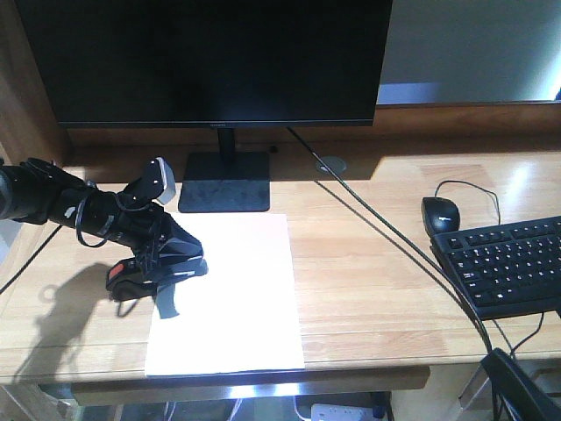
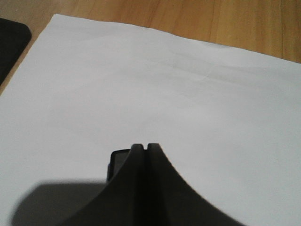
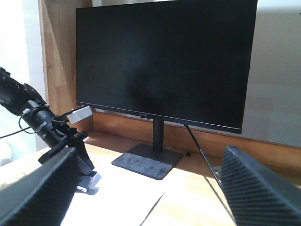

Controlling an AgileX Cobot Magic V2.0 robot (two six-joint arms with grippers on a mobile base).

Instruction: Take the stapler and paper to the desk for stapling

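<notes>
The white paper (image 1: 237, 289) lies flat on the light-wood desk (image 1: 368, 263) in front of the monitor base. The black stapler (image 1: 123, 279), with its red patch facing left, sits at the paper's left edge. My left gripper (image 1: 198, 263) is low over the sheet, right beside and partly above the stapler. In the left wrist view its fingertips (image 2: 145, 147) are pressed together over the paper (image 2: 164, 84), and a small dark block (image 2: 118, 162) peeks out at their left. My right gripper (image 3: 148, 197) is open and holds nothing, well to the right of the sheet.
A black monitor (image 1: 210, 61) on a square base (image 1: 226, 180) stands behind the paper. To the right are a mouse (image 1: 440, 213), a keyboard (image 1: 517, 263) and a long cable (image 1: 377, 228). A round cable hole (image 1: 331, 164) is at the back.
</notes>
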